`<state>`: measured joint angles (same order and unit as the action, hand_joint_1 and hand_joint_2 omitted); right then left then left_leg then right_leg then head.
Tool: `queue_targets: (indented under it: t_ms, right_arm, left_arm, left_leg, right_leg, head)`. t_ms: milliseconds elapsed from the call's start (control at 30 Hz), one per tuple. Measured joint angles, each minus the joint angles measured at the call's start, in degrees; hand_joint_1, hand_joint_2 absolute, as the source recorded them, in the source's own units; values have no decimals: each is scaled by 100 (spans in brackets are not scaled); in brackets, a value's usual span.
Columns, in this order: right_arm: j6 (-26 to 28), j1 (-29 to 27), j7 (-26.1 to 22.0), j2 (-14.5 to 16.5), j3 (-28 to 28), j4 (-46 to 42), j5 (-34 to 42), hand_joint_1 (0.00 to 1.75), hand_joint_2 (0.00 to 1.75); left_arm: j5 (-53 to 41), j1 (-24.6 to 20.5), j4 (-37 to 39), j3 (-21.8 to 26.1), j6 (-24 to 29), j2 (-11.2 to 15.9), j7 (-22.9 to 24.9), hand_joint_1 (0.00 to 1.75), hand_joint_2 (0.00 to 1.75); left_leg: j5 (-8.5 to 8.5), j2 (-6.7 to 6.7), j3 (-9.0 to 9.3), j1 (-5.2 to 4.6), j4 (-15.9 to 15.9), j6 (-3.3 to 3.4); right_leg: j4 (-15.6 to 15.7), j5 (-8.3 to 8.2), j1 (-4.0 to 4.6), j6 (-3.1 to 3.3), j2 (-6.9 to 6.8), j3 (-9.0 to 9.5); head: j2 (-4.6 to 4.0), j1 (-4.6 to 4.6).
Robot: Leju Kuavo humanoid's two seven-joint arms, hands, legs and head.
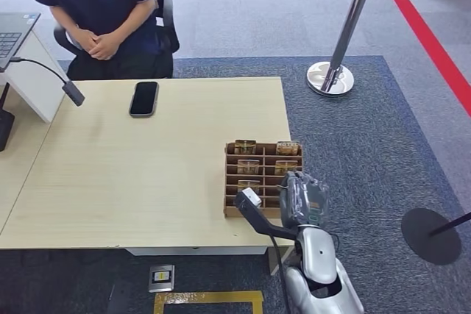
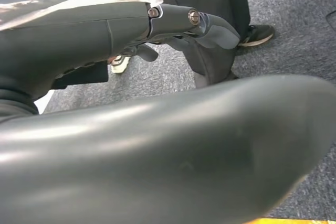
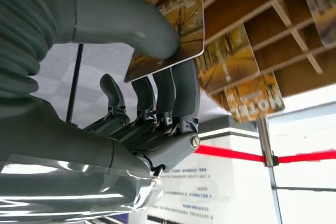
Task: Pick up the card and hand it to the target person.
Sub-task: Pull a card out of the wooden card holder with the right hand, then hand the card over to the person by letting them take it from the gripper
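Note:
A wooden card rack (image 1: 263, 174) stands at the table's near right corner, with picture cards in several slots. My right hand (image 1: 302, 200) is at the rack's near right end. In the right wrist view that hand (image 3: 158, 103) pinches one card (image 3: 188, 14), printed with autumn trees, between thumb and fingers at the mouth of a slot in the rack (image 3: 253, 3). The person (image 1: 100, 5) in a dark shirt sits behind the table's far left, hands folded. My left hand (image 2: 79, 40) hangs low over the carpet, its fingers straight, holding nothing.
A black phone (image 1: 143, 98) lies on the table (image 1: 139, 174) in front of the person. A laptop (image 1: 14, 31) and a microphone (image 1: 72, 92) are at the far left. A stanchion base (image 1: 330, 79) with red tape stands on the carpet beyond the table's right end.

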<state>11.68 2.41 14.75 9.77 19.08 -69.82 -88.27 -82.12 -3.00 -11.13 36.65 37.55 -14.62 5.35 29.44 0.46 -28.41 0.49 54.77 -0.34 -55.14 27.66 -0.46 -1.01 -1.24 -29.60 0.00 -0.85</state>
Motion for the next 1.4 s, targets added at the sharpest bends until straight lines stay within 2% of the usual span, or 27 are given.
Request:
queue_targets:
  t_ms: [333,467,600,900,1233,1400]
  right_arm:
    - [7,-177,-63,-96,161,-635,2,130,175]
    - [34,-156,-128,-131,231,-752,66,140,175]
    - [179,29,-280,-146,338,-820,134,136,175]
    - [455,1126,-509,-2,682,-208,551,133,175]
    - [569,2634,-669,626,977,1488,954,138,175]
    - [644,3119,-655,892,1047,2251,1006,136,175]
  left_arm:
    - [19,0,0,0,1,0,-4,0,0]
    - [8,0,0,0,2,0,-4,0,0]
    - [-20,-1,0,0,2,0,-37,0,0]
    - [-192,-6,0,-88,2,0,-91,0,0]
    - [-210,-20,0,-186,16,1,-57,0,0]
    - [-180,-29,0,-207,26,5,-4,0,0]
  left_leg:
    - [0,0,0,0,0,0]
    - [0,0,-1,0,0,0]
    - [0,1,-2,0,0,0]
    - [-4,1,0,0,0,-2]
    - [-5,1,-2,2,0,-4]
    - [-5,1,-4,2,0,-4]
  right_leg:
    - [0,0,0,0,0,0]
    - [0,0,0,0,0,0]
    - [-1,0,0,0,0,-1]
    - [-5,-2,0,1,0,1]
    - [-10,-2,3,1,0,-3]
    - [-10,-2,2,1,0,-5]
  head:
    - [0,-1]
    - [0,-1]
    - [0,0]
    - [0,-1]
    - [0,0]
    - [0,-1]
